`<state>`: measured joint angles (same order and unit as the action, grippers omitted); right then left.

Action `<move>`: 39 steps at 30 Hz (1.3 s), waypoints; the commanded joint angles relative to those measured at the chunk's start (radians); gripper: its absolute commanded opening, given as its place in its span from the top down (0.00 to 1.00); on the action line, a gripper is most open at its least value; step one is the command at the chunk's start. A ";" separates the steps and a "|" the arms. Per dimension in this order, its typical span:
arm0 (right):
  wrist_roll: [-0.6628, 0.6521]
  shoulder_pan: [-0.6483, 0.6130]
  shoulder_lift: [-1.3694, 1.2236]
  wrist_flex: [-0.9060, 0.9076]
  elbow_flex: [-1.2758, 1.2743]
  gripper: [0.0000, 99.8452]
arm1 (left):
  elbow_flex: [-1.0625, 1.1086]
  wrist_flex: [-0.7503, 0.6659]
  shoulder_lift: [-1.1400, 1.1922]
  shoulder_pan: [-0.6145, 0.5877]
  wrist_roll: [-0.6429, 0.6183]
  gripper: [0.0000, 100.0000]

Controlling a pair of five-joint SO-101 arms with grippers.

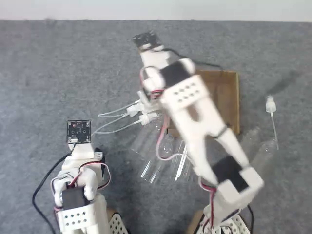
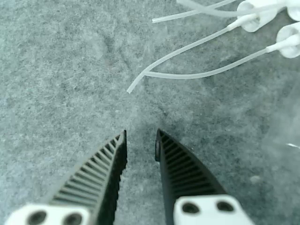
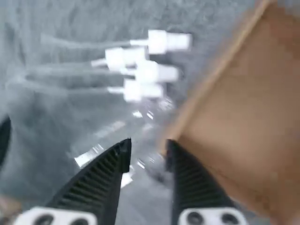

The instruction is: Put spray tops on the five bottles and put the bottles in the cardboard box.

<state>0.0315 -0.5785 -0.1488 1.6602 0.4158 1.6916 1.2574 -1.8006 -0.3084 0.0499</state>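
Several white spray tops [image 1: 139, 111] with long thin tubes lie on the grey carpet, left of the open cardboard box [image 1: 225, 97]. Clear bottles [image 1: 161, 156] lie on their sides below them, and others [image 1: 261, 148] lie right of the box. One more spray top [image 1: 270, 105] lies at the far right. My right gripper [image 3: 147, 145] hangs narrowly open over a clear bottle [image 3: 117, 133], between the spray tops [image 3: 150, 70] and the box edge [image 3: 234, 126]. My left gripper [image 2: 140, 136] is narrowly open over bare carpet, below the spray tops [image 2: 265, 18], holding nothing.
The right arm [image 1: 195, 117] stretches across the middle of the table and hides part of the box and bottles. The left arm [image 1: 78, 195] sits folded at the near left. Open carpet lies to the far left and along the back.
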 commanded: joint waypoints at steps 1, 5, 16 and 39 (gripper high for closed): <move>-0.184 0.107 0.168 0.104 0.046 0.95 | -0.007 0.005 -0.018 -0.005 0.009 0.91; -0.275 0.303 0.259 0.133 0.023 0.90 | -0.007 0.005 -0.018 -0.005 0.009 0.91; -0.572 0.849 0.133 0.012 0.017 0.86 | -0.007 0.005 -0.018 -0.005 0.009 0.91; -0.528 0.975 -0.506 -0.530 0.051 0.85 | -0.007 0.005 -0.018 -0.005 0.009 0.91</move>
<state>-0.5132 0.3913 -0.6644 1.1661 0.4158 1.6916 1.2574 -1.8006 -0.3084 0.0499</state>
